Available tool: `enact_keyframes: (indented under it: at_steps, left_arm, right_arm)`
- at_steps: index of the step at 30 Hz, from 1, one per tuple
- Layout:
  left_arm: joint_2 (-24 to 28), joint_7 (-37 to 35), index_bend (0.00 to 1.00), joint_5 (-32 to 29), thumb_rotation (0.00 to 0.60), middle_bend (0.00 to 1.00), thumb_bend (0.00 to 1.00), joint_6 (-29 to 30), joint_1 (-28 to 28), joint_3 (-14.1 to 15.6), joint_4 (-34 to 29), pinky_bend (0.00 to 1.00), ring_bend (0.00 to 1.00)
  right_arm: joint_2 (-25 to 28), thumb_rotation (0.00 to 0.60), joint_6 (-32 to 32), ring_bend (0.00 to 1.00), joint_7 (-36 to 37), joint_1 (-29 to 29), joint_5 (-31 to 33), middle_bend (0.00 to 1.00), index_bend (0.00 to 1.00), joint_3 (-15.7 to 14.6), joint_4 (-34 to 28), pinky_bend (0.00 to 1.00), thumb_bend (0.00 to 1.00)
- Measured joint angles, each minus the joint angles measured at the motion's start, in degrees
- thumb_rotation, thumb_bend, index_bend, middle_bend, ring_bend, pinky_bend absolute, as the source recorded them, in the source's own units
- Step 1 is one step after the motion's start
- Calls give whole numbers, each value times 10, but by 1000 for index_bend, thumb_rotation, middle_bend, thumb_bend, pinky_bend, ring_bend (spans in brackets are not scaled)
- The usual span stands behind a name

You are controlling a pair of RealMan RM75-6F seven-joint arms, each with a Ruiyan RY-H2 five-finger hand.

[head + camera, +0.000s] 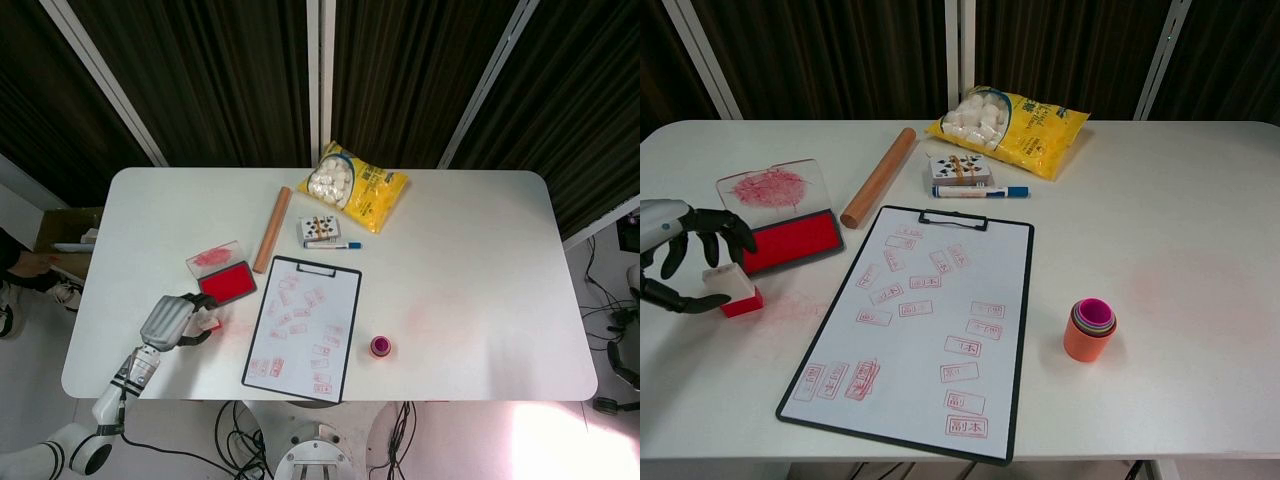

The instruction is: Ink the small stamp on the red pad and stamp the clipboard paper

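Note:
The small stamp (pixel 731 287), white on top with a red base, stands on the table just left of the clipboard and below the red ink pad (pixel 790 241). My left hand (pixel 678 262) is beside it with its fingers (pixel 724 228) spread and arched above the stamp, gripping nothing. From overhead, the left hand (pixel 166 321) lies at the table's left front, with the stamp (pixel 211 325) at its fingertips and the pad (pixel 227 283) just beyond. The clipboard (pixel 1018 300) holds paper (pixel 303 328) covered in several red prints. My right hand is at the right edge of the overhead view.
The pad's clear lid (pixel 771 188), smeared red, lies open behind it. A wooden rod (pixel 878 177), a card deck (pixel 961 168), a blue marker (pixel 980 191) and a yellow snack bag (pixel 1008 118) sit behind the clipboard. Stacked cups (pixel 1090 329) stand to its right.

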Motion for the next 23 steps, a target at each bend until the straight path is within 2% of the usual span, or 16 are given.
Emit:
enact_keyframes:
  at_steps: [3,4,6,7,9,10,13,16,23]
  left_arm:
    - [34,6,326,6,599,368,123,27,3,-9,-50,636,409]
    - [47,9,321,8,566,357,110,37,4,-12,-68,605,390]
    - [85,22,301,13,405,318,101,64,9,-20,-113,493,317]
    - [103,32,272,14,243,265,101,75,12,-23,-130,375,226]
    - [148,67,225,17,67,172,101,93,20,-28,-158,246,111]
    - [165,86,203,18,17,130,100,100,24,-28,-165,215,75]
    - [216,155,162,18,0,84,98,118,42,-27,-184,201,46]
    - [261,190,142,15,0,80,98,133,66,-19,-195,195,45]
    - [289,140,139,6,0,81,98,159,118,-1,-196,191,45]
  right_arm:
    - [1,600,2,0,5,-1,0,0,0,1,1,0,324]
    - [2,600,4,0,7,-2,0,0,0,1,1,0,324]
    - [2,600,7,0,11,-3,-1,0,0,2,2,0,323]
    - [3,600,9,0,13,-4,-2,0,0,2,2,0,323]
    - [3,600,15,0,17,-6,-7,0,0,1,6,0,321]
    - [3,600,18,0,18,-7,-10,0,0,0,9,0,319]
    - [-1,600,34,0,24,-10,-23,0,0,-1,28,0,304]
    - [-4,600,48,0,31,-18,-33,0,0,-7,58,0,301]
    - [-4,600,41,0,65,-30,-30,0,0,-17,86,0,301]
